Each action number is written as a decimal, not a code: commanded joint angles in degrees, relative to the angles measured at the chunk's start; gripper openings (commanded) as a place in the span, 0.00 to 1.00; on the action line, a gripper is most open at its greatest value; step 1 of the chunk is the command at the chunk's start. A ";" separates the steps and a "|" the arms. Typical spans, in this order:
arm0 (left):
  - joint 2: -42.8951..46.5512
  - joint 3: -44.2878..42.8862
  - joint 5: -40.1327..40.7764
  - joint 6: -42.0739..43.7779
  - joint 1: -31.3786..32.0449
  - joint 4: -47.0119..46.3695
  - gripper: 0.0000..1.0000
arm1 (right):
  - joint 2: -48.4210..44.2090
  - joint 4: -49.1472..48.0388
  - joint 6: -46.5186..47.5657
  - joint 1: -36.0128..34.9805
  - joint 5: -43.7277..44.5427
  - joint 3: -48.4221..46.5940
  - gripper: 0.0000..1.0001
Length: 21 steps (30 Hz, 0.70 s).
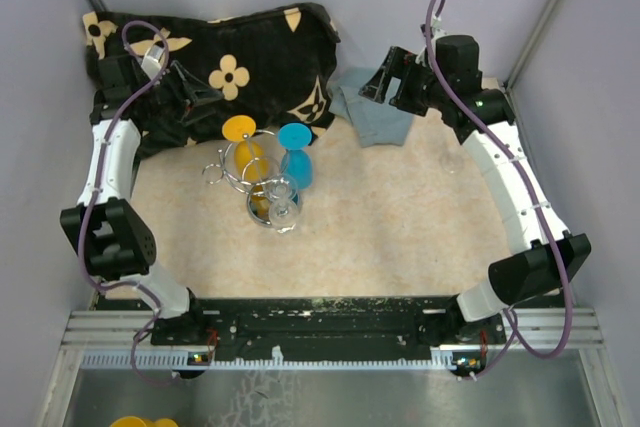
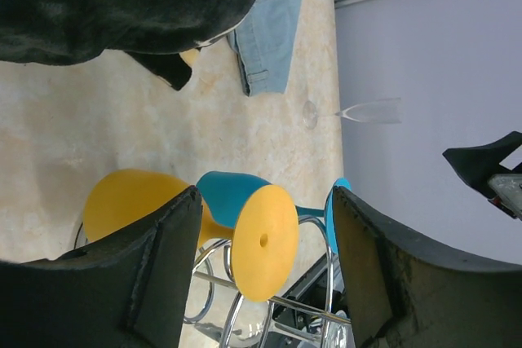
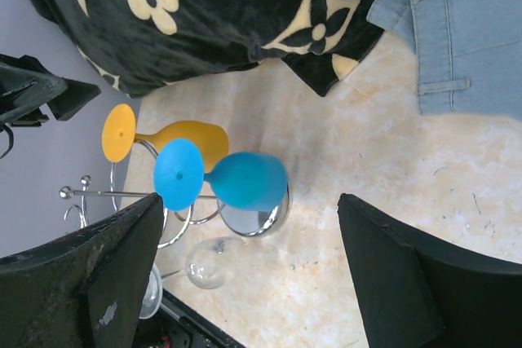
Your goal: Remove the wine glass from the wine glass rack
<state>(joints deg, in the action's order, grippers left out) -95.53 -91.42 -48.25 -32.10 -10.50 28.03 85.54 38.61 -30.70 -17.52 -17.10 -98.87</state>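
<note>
The wine glass rack point(image 1: 232, 173), a chrome wire stand, is left of the table's centre. Three glasses hang upside down on it: a yellow wine glass point(image 1: 243, 135), a blue one point(image 1: 296, 152) and a clear one point(image 1: 283, 199). My left gripper point(image 1: 203, 105) is open just behind and left of the rack. In the left wrist view the yellow glass's foot point(image 2: 263, 240) lies between the open fingers point(image 2: 167, 258) without touching them. My right gripper point(image 1: 386, 85) hangs open at the back right, well away from the rack. Its view shows the blue glass point(image 3: 243, 181) and the clear glass point(image 3: 204, 265).
A black cloth with cream flowers point(image 1: 230, 57) is heaped along the back left, right behind the left gripper. A folded denim cloth point(image 1: 372, 115) lies under the right gripper. Grey walls close in both sides and the back.
</note>
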 commanded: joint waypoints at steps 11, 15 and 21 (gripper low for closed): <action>-6.48 -4.65 -8.06 3.07 -0.14 2.30 0.58 | -2.84 -2.62 -0.15 -0.39 0.14 1.26 0.88; -7.75 -6.38 -8.97 4.77 -0.13 4.21 0.53 | -3.31 -2.40 0.02 -0.33 0.46 1.91 0.88; -9.36 -8.73 -10.77 7.95 -0.06 7.79 0.50 | -3.36 -2.57 0.21 -0.41 0.70 2.18 0.88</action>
<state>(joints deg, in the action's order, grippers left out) -103.61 -97.14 -56.27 -27.81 -10.50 32.64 85.12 38.68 -30.68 -17.52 -16.82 -96.36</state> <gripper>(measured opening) 0.505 0.880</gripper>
